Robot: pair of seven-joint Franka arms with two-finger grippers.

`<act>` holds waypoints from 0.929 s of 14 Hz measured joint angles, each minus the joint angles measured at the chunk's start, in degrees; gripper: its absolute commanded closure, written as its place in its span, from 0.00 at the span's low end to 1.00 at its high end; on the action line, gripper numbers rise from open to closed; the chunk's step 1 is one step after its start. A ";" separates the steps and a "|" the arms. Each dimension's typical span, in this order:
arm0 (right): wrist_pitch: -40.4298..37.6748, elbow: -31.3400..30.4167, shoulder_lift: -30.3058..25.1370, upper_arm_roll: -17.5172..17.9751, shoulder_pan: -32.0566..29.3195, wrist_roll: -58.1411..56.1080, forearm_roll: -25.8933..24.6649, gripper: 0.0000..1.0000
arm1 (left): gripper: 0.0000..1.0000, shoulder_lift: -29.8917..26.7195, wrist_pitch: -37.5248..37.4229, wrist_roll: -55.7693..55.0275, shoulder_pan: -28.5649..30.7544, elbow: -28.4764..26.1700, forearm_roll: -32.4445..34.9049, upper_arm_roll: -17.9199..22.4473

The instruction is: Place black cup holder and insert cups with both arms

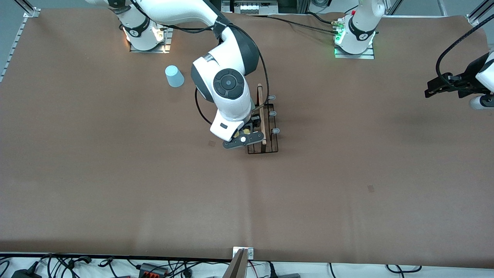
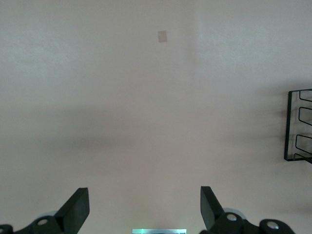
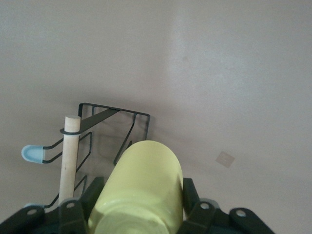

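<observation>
Right gripper (image 3: 139,214) clasping smooth yellow cup (image 3: 139,190) next to black wire cup holder (image 1: 266,127), wooden rod (image 1: 261,114), left gripper (image 2: 145,209) spread empty, waiting

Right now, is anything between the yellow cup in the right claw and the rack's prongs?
Nothing visible blocks it. The right claw holds the yellow cup next to the black cup holder, beside its wooden handle.

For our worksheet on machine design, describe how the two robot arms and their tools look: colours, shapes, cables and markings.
Both arms are glossy white, rounded, jointed shells. The right arm has dark grey joint bands, a round dark cap on one joint and a thin black cable looping alongside. The right tool and left tool are black, two-fingered. Each white base has a small dark emblem; the left arm's base glows green.
</observation>
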 measured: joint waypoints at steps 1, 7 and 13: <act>0.28 0.00 0.32 0.15 0.01 0.09 0.20 0.62 | 0.00 0.00 0.00 0.03 0.00 0.00 0.00 0.00; 0.73 -0.04 1.51 0.88 0.04 0.21 0.45 0.62 | 0.00 0.00 0.00 0.11 0.00 0.00 0.00 0.00; 2.10 -0.08 3.26 1.10 0.05 0.27 0.52 0.62 | 0.00 0.00 0.00 0.12 0.00 0.00 0.00 0.00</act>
